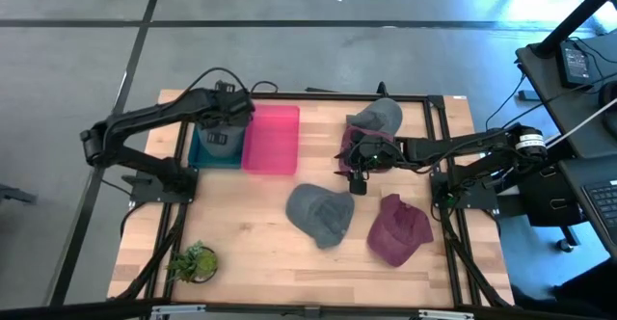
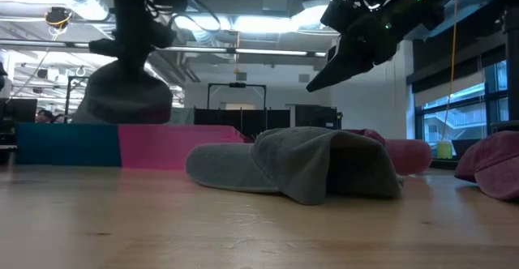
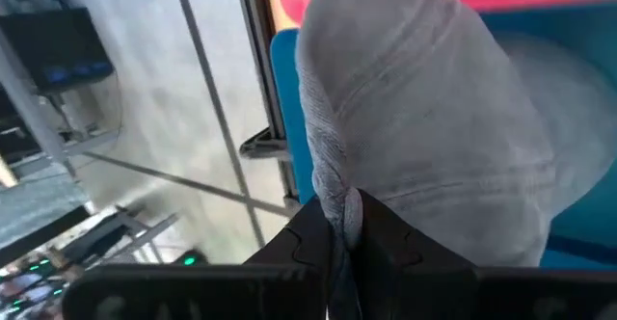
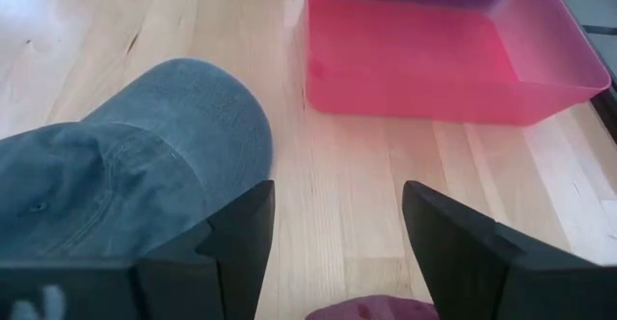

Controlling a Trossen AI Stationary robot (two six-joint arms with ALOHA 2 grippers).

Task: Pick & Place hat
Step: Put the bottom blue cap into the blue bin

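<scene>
My left gripper is over the teal bin and is shut on a light grey hat. That hat hangs above the bin in the low view. My right gripper is open and raised above the table. It hovers between a pink hat and a dark grey cap, which lies flat on the wood. Another grey cap and a maroon cap also lie on the table. My left gripper pinches a gathered fold of the light grey hat's cloth between its two fingers. It comes from above, pointing down. The hat hangs below the fingers, lifted clear over the teal bin.
A pink bin stands beside the teal bin, and its wall shows in the right wrist view. A small potted plant sits at the near left corner. Black frame rails run along the table's edges.
</scene>
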